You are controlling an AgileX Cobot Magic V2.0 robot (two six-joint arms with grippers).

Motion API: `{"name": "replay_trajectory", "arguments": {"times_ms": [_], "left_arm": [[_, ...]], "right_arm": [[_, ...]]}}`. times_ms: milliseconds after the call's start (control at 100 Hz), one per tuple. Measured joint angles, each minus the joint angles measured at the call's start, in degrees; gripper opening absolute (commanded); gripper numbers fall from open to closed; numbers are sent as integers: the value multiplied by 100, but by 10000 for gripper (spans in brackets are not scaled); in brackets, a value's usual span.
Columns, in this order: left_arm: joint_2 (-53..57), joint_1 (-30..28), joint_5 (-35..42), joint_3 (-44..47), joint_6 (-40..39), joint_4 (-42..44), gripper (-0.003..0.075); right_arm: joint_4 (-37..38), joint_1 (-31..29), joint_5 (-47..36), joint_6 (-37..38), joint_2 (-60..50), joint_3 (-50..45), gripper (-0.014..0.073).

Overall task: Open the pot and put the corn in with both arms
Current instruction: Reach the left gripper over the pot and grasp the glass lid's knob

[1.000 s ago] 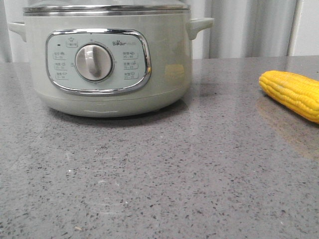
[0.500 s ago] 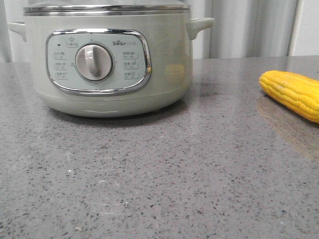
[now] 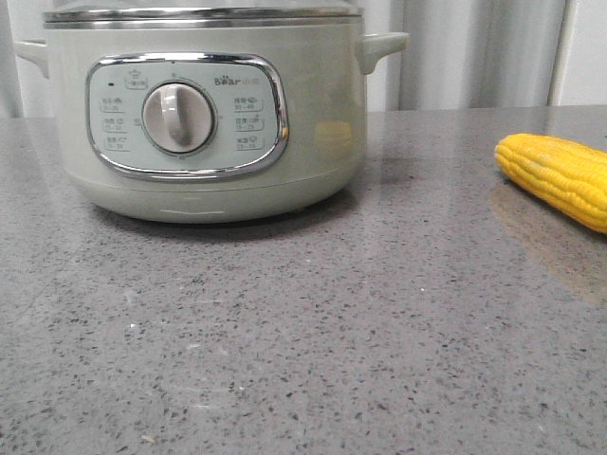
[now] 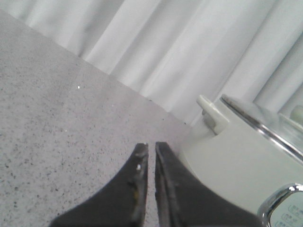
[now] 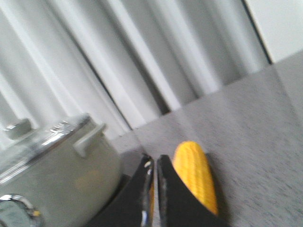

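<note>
On a grey speckled bench (image 3: pixel 313 332) before pale curtains (image 3: pixel 474 52), the pot (image 3: pixel 204 114) stands lidded at left and the corn (image 3: pixel 560 175) lies well right, just beyond the right pincer (image 5: pixel 155 163), pressed together like the left pincer (image 4: pixel 150 151) beside the pot.

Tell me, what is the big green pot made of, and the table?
The pot looks like smooth, slightly glossy plastic, going by its soft sheen; it could be painted metal. Its rim and panel frame look like shiny metal, being mirror-bright. The table looks like polished speckled stone, faintly reflecting the corn.
</note>
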State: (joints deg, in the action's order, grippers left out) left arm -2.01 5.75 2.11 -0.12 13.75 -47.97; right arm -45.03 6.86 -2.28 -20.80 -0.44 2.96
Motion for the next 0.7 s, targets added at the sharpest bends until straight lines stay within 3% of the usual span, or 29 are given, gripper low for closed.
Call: {"name": "replay_trajectory", "arguments": {"times_ms": [100, 270, 340, 460, 510, 600, 700], "left_arm": [[-60, 0, -211, -242, 128, 304, -20], [-750, 0, -1025, -1286, 305, 1636, 2], [-1201, 0, -1280, -1780, 393, 2024, 97], [-1991, 0, -1434, -2547, 563, 2248, 360], [-2303, 0, -1435, -2813, 591, 2278, 425], [-2863, 0, -1447, -3217, 706, 2289, 450], [-3447, 212, -1447, -3590, 1077, 2308, 451]], "right_arm": [[365, 0, 564, 0, 0, 487, -74], [1481, 0, 1742, 0, 692, 1399, -34], [1827, 0, 2071, 0, 1145, 1762, 42], [2149, 0, 2404, 0, 1875, 2396, 262], [2204, 0, 2497, 0, 2135, 2652, 344], [2249, 0, 2628, -10, 2535, 3069, 442], [2268, 0, 2669, -10, 2830, 3372, 458]]}}
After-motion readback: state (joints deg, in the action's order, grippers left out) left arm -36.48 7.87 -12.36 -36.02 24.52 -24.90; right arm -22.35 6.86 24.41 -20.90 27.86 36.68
